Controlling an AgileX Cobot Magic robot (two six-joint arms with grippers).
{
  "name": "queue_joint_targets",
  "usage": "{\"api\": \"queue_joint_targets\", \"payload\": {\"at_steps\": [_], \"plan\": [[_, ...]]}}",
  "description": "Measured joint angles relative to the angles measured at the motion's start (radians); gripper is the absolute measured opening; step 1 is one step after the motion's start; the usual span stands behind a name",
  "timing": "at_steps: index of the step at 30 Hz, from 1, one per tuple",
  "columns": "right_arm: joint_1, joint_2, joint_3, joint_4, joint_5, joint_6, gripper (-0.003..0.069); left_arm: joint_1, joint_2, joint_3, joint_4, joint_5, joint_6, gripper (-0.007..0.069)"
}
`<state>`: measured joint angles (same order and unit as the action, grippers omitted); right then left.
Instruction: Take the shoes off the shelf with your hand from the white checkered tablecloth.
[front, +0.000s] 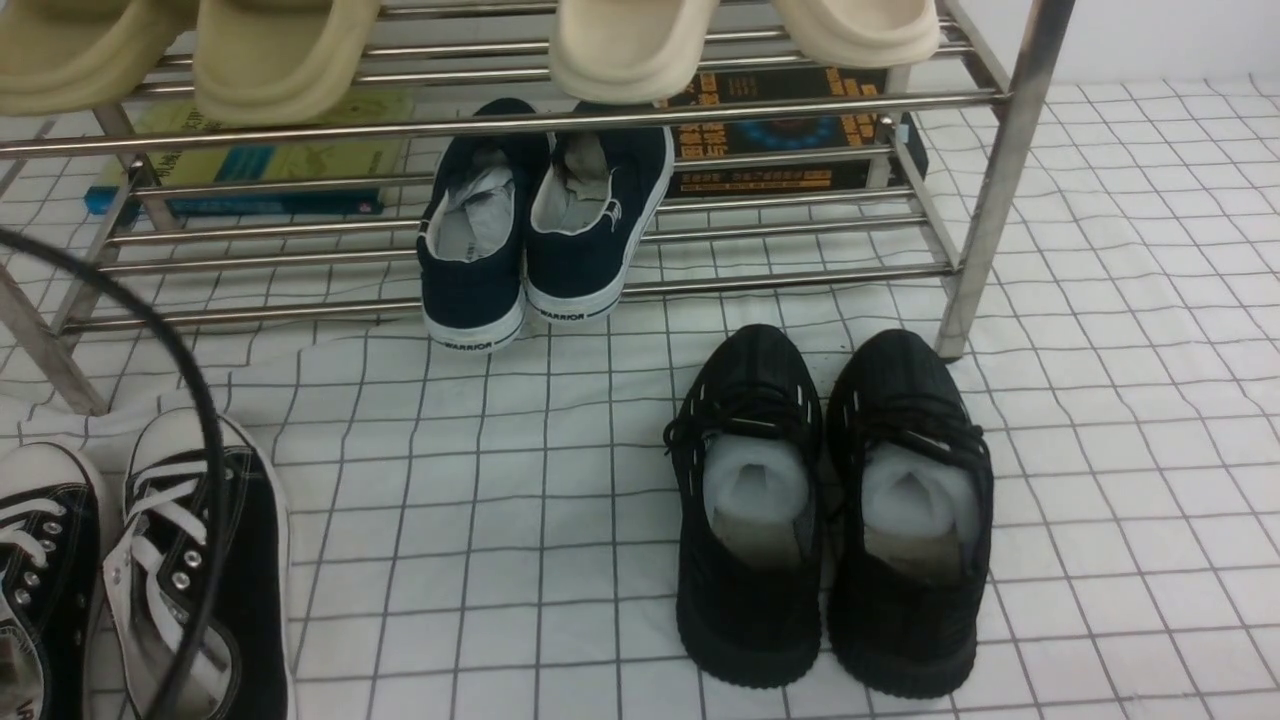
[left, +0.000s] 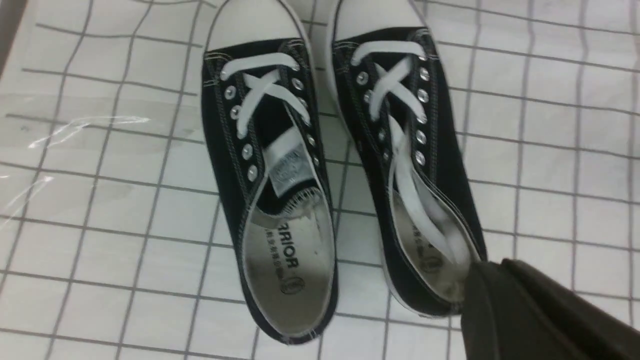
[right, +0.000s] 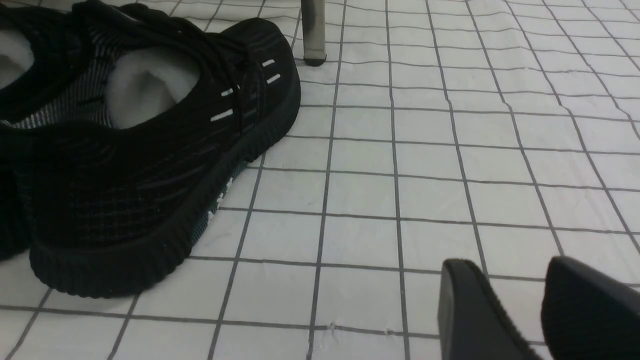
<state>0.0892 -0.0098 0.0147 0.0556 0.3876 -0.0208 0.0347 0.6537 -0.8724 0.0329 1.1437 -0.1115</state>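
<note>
You can read "WARRIOR" on the 2 navy heels (front: 520, 328) and "RRIOR", partly hidden, inside 1 canvas sneaker (left: 270, 175); your left gripper (left: 487, 272) is together, your right (right: 505, 272) apart.

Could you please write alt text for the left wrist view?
A pair of black canvas sneakers with white laces and toe caps sits side by side on a white checkered tablecloth. The shut left gripper reaches in beside the heel of one shoe.
</note>
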Motion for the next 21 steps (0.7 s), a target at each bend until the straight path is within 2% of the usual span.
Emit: {"api": "queue_joint_targets", "payload": {"at_steps": [2, 5, 9, 10, 15, 21], "plan": [[0.0, 0.0, 0.0, 0.0, 0.0, 0.0, 0.0239, 0.0, -0.069, 0.04, -0.023, -0.016, 0.009, 0.0001], [0.0, 0.0, 0.0, 0.0, 0.0, 0.0, 0.0239, 0.0, -0.24, 0.191, -0.086, -0.158, 0.013, 0.0001], [0.0, 0.0, 0.0, 0.0, 0.0, 0.0, 0.0239, 0.0, -0.361, 0.294, -0.128, -0.3, -0.002, 0.0001], [0.0, 0.0, 0.0, 0.0, 0.0, 0.0, 0.0239, 0.0, -0.416, 0.348, -0.142, -0.394, -0.008, 0.0003], [0.0, 0.0, 0.0, 0.0, 0.0, 0.0, 0.0239, 0.0, -0.487, 0.452, -0.152, -0.624, -0.014, 0.0009], [0.0, 0.0, 0.0, 0.0, 0.0, 0.0, 0.0239, 0.0, -0.493, 0.49, -0.153, -0.678, -0.014, 0.0016]]}}
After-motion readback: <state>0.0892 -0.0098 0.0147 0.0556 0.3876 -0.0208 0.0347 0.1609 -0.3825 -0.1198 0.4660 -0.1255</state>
